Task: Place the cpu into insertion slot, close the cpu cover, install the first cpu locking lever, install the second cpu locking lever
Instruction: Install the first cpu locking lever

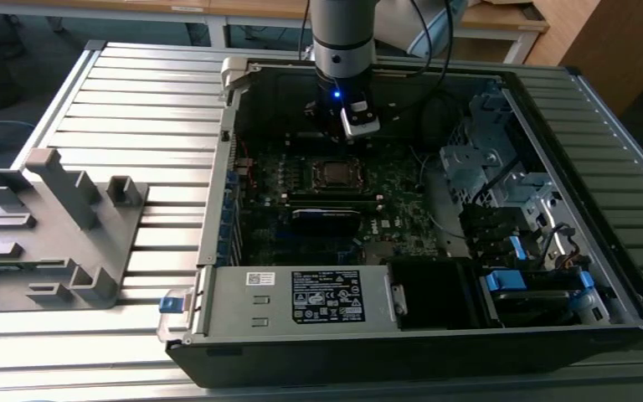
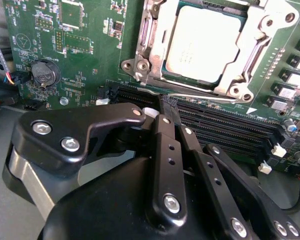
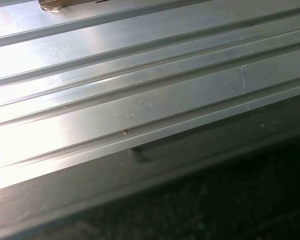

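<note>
Cpu (image 2: 202,42) is seated in the insertion slot (image 2: 142,45), seemingly under the lowered cpu cover (image 2: 262,35). Lever locking is judged in hand; precise contact is needed from the gripper (image 2: 172,117), clenched empty beside that slot.

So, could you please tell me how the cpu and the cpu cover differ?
The cpu is a solid, dull plate; the cpu cover is a shinier open frame. The cpu sits in the middle; the cpu cover surrounds it. Both are square, metallic and lie flat.

Only "DELL" on the motherboard can be read: the black-and-white label (image 1: 325,296) on the power supply box (image 1: 227,306) carries print too small.
</note>
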Tool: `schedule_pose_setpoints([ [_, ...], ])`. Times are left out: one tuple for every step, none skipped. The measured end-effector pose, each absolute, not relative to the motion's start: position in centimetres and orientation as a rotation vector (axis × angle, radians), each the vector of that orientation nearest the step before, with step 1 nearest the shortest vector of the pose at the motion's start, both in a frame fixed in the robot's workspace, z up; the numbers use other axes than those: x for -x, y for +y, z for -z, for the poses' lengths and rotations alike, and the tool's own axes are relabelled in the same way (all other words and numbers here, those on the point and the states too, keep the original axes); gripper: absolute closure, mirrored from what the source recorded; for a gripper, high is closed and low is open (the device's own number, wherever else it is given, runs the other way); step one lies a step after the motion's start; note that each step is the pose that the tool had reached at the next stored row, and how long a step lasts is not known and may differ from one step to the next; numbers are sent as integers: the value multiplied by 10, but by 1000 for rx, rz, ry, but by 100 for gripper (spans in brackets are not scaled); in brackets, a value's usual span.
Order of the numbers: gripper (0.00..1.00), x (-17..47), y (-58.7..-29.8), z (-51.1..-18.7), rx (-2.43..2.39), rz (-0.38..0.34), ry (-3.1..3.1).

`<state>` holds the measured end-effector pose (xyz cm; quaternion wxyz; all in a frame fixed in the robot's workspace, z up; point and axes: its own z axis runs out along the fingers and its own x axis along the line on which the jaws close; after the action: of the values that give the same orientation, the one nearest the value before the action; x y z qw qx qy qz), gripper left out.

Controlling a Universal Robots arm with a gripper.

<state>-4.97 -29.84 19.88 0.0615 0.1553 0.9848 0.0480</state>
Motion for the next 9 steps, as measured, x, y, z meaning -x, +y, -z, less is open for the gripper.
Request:
schedule_pose_setpoints([
  [90,50,-298,-199,-470,-145,2978],
  [90,50,-298,-199,-470,-145,2978],
  [90,50,-298,-199,-474,-144,2977],
  [90,50,-298,-199,-478,-143,2977],
  [90,50,-298,-199,-482,-143,2976],
  [90,50,-298,-199,-486,-142,2975],
  [90,50,-298,-198,-489,-141,2974],
  [90,50,-298,-198,-491,-141,2974],
  [90,50,-298,-198,-492,-141,2974],
])
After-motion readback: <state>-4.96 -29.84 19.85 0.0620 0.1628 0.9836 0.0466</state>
